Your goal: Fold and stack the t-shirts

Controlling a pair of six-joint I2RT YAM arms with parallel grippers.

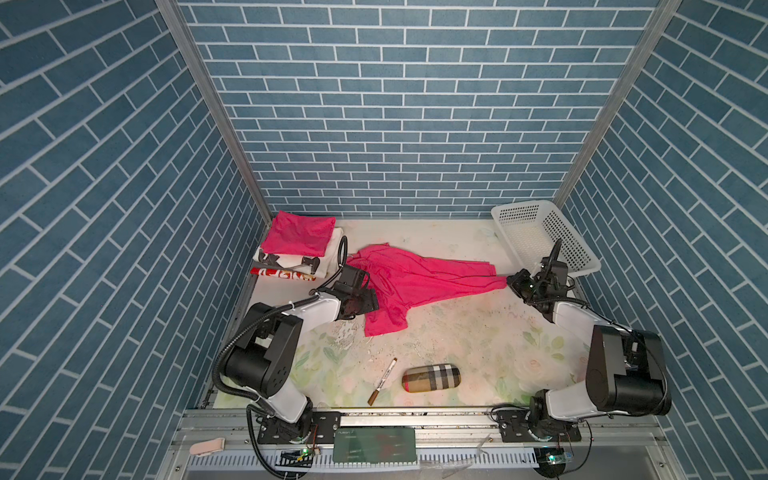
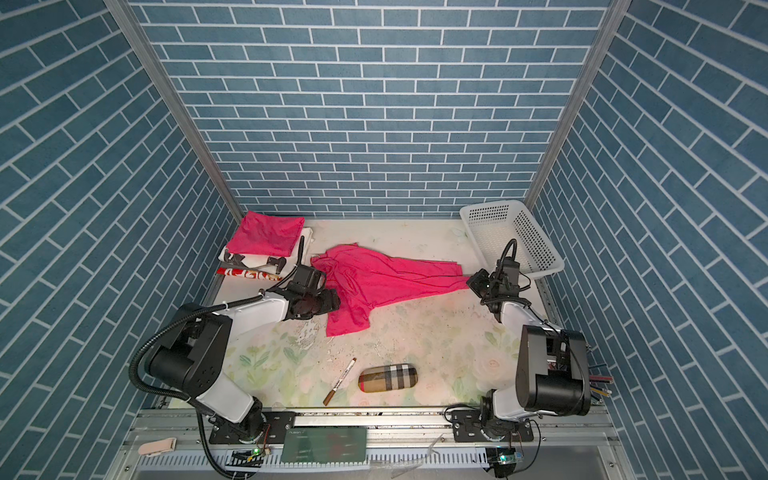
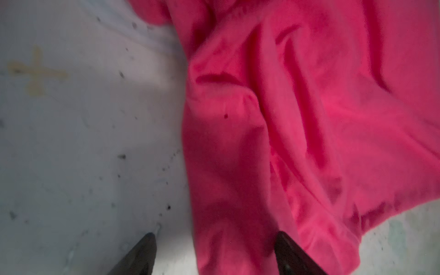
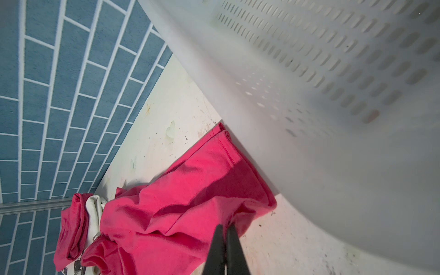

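The loose t-shirt (image 1: pixel 415 278) is lying crumpled across the middle of the desk (image 1: pixel 457 332). It is bright pink and is stretching from beside the far-left stack toward the basket (image 1: pixel 582 266), with one flap trailing toward the front edge. The right gripper (image 4: pixel 226 228) is pinching the shirt's right-hand end, its jaws closed tight on a bunch of fabric. In the right wrist view a stitched hem is running just beside the basket's perforated white wall.

At the other end, the left gripper (image 3: pixel 215 238) is hovering at the shirt's left edge with its jaws spread wide and nothing between them. In the left wrist view one finger is showing over bare, speckled desk and the other over pink cloth.

The folded t-shirt (image 1: pixel 301 232) is sitting on top of the stack in the far-left corner, a neat pink rectangle on the white garments (image 1: pixel 332 249). One white layer is showing black graphics. The lowest layer is showing red-and-white lettering along its edge, but it cannot be read.

Nearer the front, a marker (image 1: pixel 382 381) is lying at a slant just beside the plaid case (image 1: pixel 431 377), apart from it, and the print on its barrel is too small to read. On the front rail, a green board (image 1: pixel 374 445) is carrying a pale word, also too small to read.
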